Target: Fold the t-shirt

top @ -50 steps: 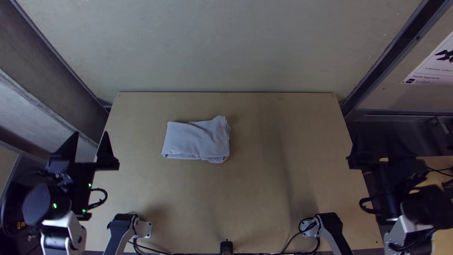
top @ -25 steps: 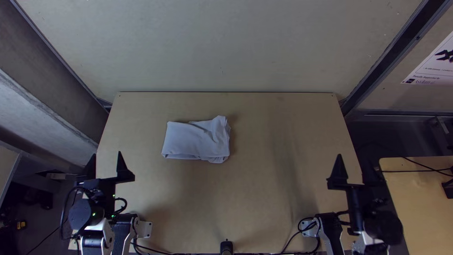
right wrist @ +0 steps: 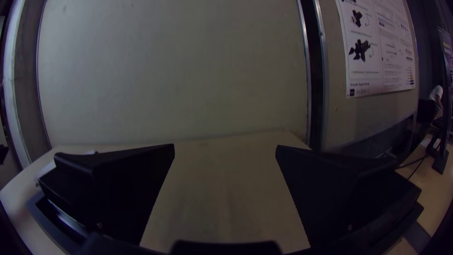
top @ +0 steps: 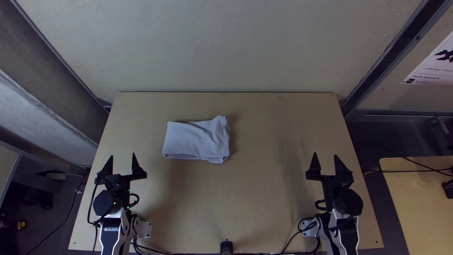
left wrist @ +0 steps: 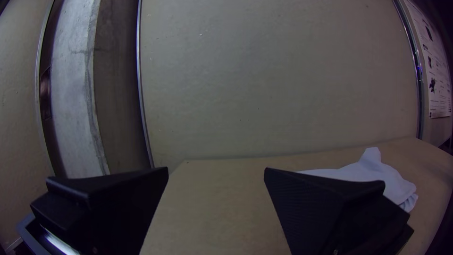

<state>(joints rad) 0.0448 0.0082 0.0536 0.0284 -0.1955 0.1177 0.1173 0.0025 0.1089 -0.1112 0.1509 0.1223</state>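
My left gripper (top: pixel 123 165) stands open over the table's left side, near its front, with nothing between its fingers. On the right side my right gripper (top: pixel 325 166) is open too and holds nothing. The pale t-shirt (top: pixel 196 140) lies in a compact folded rectangle left of the table's middle, farther back than both grippers and touching neither. Its right end looks somewhat rumpled. In the left wrist view, my left gripper (left wrist: pixel 216 174) has the t-shirt (left wrist: pixel 377 177) partly behind one finger. My right gripper (right wrist: pixel 225 153) shows its fingers wide apart in the right wrist view.
The wooden table (top: pixel 264 198) has a tall grey panel (top: pixel 226 47) behind it. A small black post (top: pixel 226 246) and cables (top: pixel 264 253) sit at its front edge. Another wooden surface (top: pixel 420 198) stands off to the right.
Both arms have come down lower above its front left and front right areas. The t-shirt has not moved.
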